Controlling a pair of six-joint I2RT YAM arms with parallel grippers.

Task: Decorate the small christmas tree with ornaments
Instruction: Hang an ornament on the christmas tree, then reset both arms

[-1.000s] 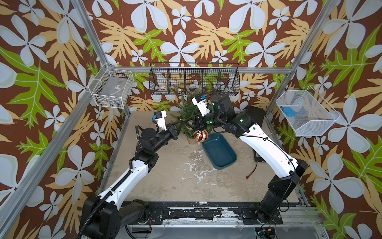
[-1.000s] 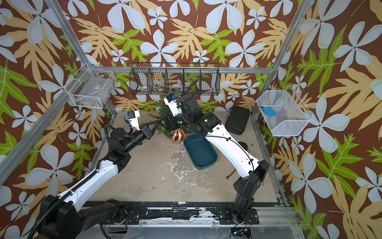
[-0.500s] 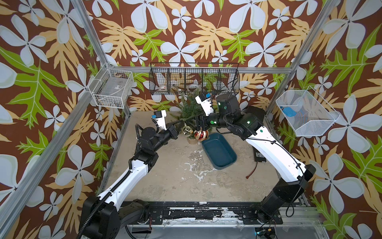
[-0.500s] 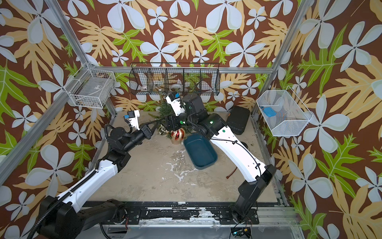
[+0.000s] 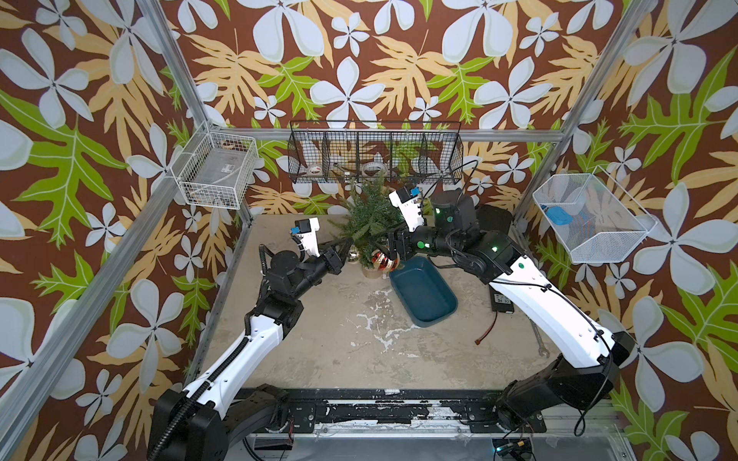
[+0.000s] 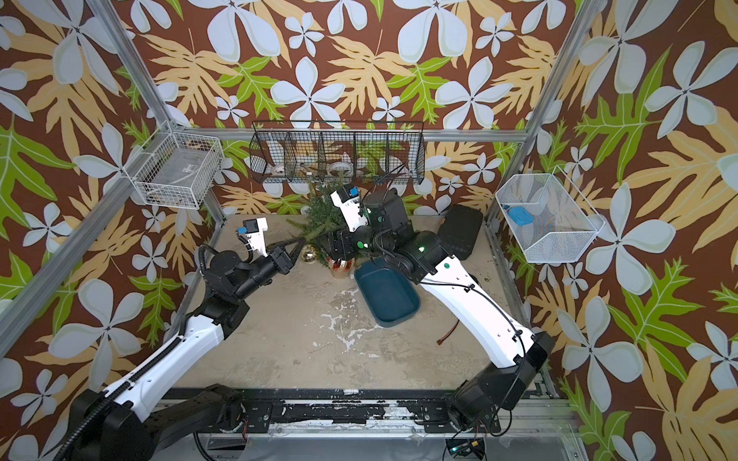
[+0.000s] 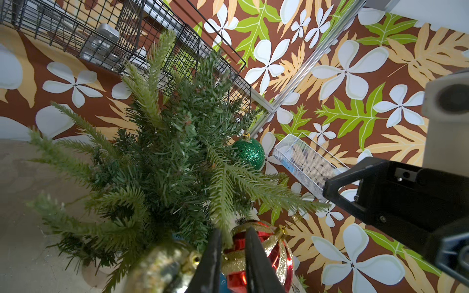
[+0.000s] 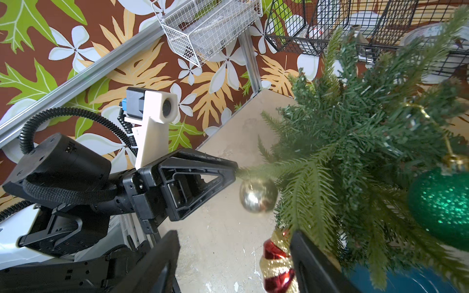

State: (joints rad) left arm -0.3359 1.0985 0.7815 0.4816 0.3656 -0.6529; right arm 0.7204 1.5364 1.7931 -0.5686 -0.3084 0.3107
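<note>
Left gripper (image 7: 232,230) jaws just apart around the tree branch (image 7: 223,197) tip, gold ball (image 8: 257,195) hanging just left of the fingers

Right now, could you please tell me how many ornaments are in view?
3. Green glitter ball hangs in the tree; gold ball under a branch tip; striped ball low at the tree's foot. Foliage may hide more.

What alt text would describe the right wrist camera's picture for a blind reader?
A small christmas tree shows a green glitter ball, a gold ball and a striped ball at its branches. The left gripper reaches the branch tip where the gold ball hangs.
</note>
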